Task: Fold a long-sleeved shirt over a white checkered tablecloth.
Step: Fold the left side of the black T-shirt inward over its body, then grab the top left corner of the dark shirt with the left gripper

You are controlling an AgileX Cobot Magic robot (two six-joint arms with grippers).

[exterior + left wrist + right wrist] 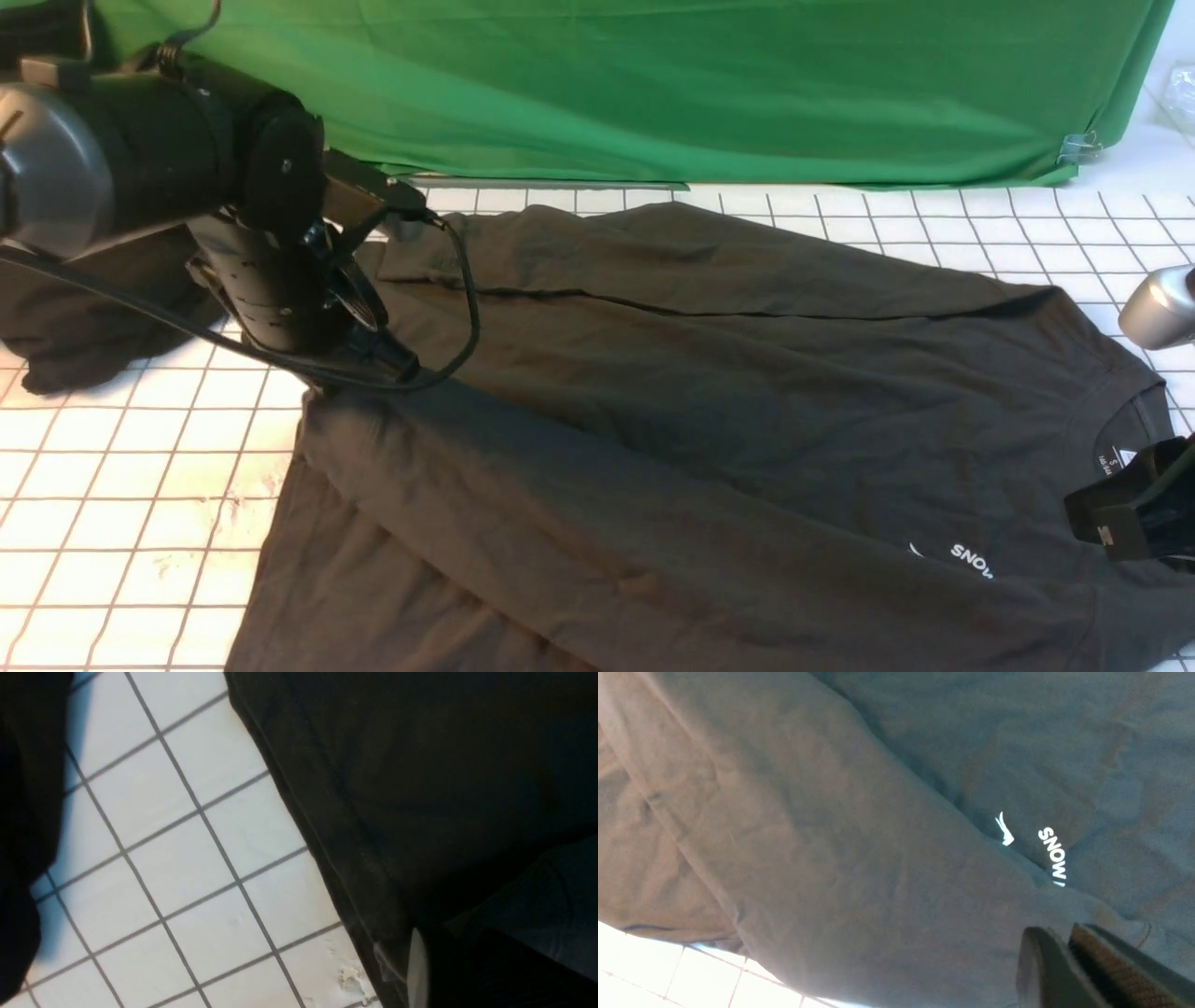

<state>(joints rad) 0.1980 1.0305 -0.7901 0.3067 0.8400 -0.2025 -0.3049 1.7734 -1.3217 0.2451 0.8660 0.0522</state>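
long-sleeved shirt [709,392] lies spread on the white checkered tablecloth [121,485] over the bench, collar toward the right, one sleeve across the body. right gripper [1064,942] narrow, jaws almost together, just beside the chest lettering. left gripper [420,952] at the shirt's edge, mostly hidden; jaws nearly closed.

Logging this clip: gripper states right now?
Left gripper: nearly closed.
Right gripper: closed, over the long-sleeved shirt, nothing visibly held.

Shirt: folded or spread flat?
Partly folded: the shirt has its near side laid over the chest, hiding part of the print.
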